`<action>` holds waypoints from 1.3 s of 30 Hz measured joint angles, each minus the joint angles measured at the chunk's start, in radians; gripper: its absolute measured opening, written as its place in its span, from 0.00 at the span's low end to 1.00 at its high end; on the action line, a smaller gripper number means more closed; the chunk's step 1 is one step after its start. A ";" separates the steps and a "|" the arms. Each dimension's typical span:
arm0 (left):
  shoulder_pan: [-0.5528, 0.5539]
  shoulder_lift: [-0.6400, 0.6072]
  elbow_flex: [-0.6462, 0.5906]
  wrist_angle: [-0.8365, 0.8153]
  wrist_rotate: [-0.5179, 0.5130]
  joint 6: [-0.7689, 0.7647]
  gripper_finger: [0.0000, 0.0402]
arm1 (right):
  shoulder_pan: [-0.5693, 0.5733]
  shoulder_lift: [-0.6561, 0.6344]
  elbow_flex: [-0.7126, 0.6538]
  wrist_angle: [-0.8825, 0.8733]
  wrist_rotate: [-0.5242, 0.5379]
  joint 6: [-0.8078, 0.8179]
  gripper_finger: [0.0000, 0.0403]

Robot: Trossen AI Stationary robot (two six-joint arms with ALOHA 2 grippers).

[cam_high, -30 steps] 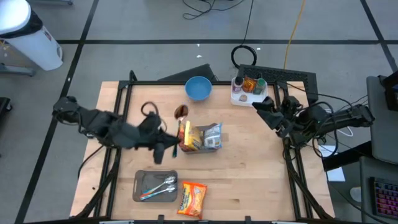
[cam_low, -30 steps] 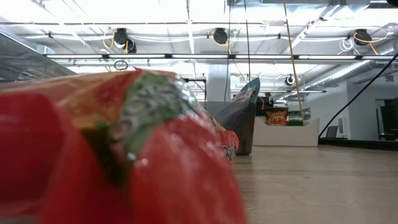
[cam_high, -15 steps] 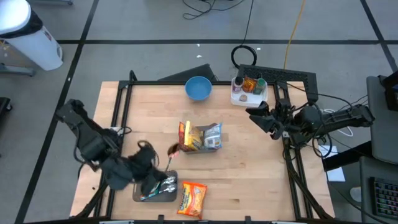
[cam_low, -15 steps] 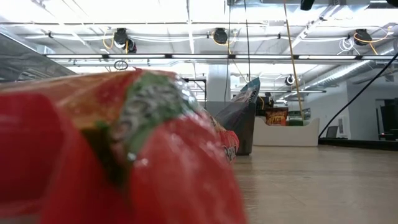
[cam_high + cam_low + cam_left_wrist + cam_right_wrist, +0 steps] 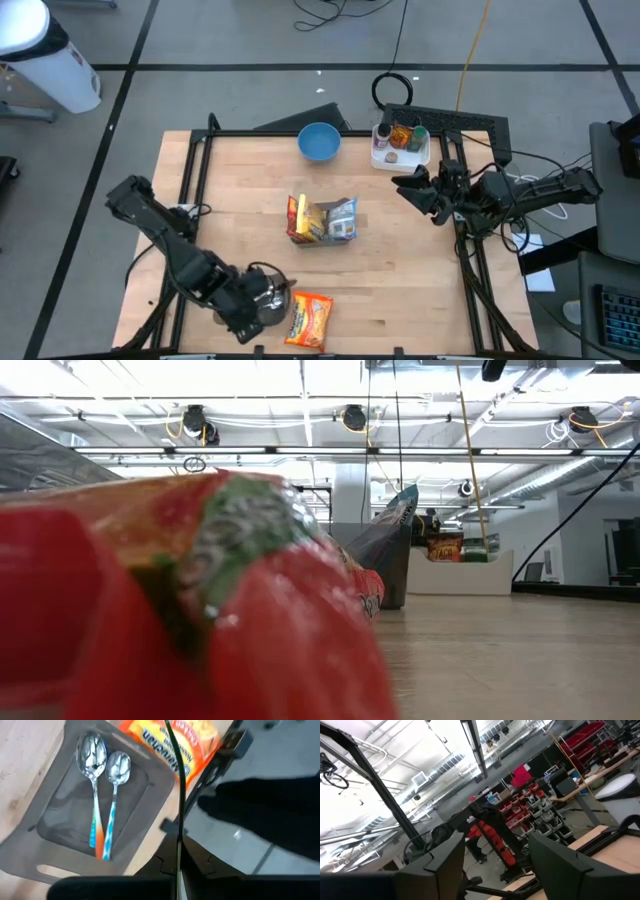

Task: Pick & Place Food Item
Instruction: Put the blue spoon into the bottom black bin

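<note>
The left end effector [image 5: 262, 303], pressed together on a utensil's thin handle, hangs over the tray [image 5: 75, 827] — it could knock the spoons [image 5: 102, 802]; the right end effector [image 5: 412, 190] waits spread apart at the bench [image 5: 400, 270] edge.

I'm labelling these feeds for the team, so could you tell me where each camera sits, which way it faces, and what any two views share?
High view: overhead, looking straight down on the table; both arms show, left gripper over the grey tray, right gripper at the right edge.
Low view: at tabletop height, facing the room; the noodle packet fills its lower left, only the tip of the right gripper visible at the top.
Left wrist view: looks down on the grey tray with two spoons.
Right wrist view: faces the room, its open fingers in front.
Shared: high, low and left wrist views all show the noodle packet.
</note>
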 joint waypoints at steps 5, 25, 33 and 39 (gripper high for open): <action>0.023 0.038 0.000 -0.060 0.034 0.149 0.02 | 0.000 0.004 0.000 -0.006 0.000 0.033 0.53; -0.007 -0.261 -0.434 0.119 -0.012 0.161 0.02 | 0.000 0.005 0.000 -0.049 0.112 0.003 0.52; -0.027 -0.435 -0.678 0.322 -0.012 0.126 0.02 | -0.001 0.005 0.000 -0.072 0.247 -0.038 0.52; -0.023 -0.472 -0.777 0.468 -0.011 0.127 0.03 | -0.001 0.005 0.000 -0.083 0.276 -0.035 0.52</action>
